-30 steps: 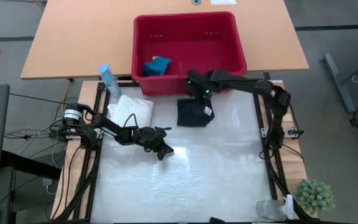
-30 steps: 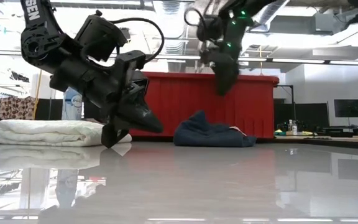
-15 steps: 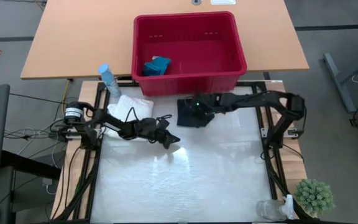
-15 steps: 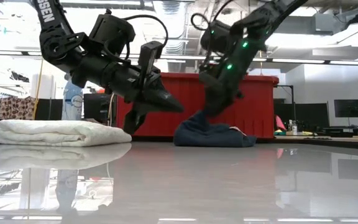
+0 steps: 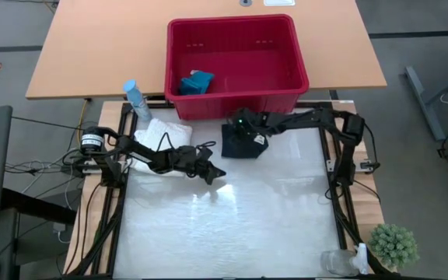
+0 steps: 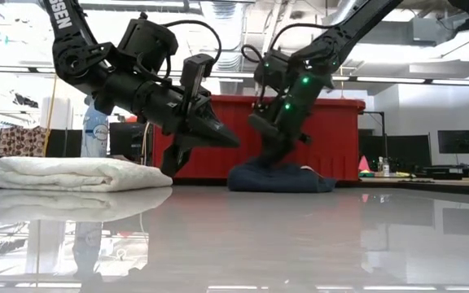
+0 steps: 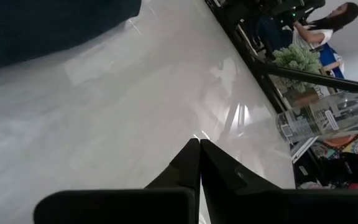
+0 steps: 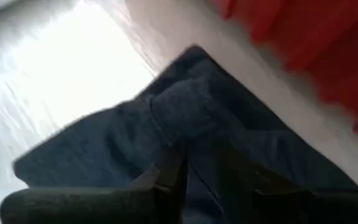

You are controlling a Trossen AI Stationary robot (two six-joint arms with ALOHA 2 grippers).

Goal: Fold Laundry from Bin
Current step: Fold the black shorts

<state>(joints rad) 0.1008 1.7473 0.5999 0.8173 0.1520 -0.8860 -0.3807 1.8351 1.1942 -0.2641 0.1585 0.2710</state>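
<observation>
navy cloth (image 5: 241,142): crumpled on the table, just at six o'clock of the red bin (image 5: 236,99).
right gripper (image 5: 246,132): down on the cloth's top, fingers still part open over the navy fabric, so it's not gripping it yet.
teal cloth (image 5: 197,82): in the bin, toward nine o'clock.
white cloth (image 5: 164,137): folded, at nine o'clock of the navy one.
left gripper (image 5: 212,173): fingers closed on nothing, hovering between the two cloths, toward six o'clock.
step: picking up the navy piece to spread it, i'd say.
next: lift clear, then find a second corner for the left.
</observation>
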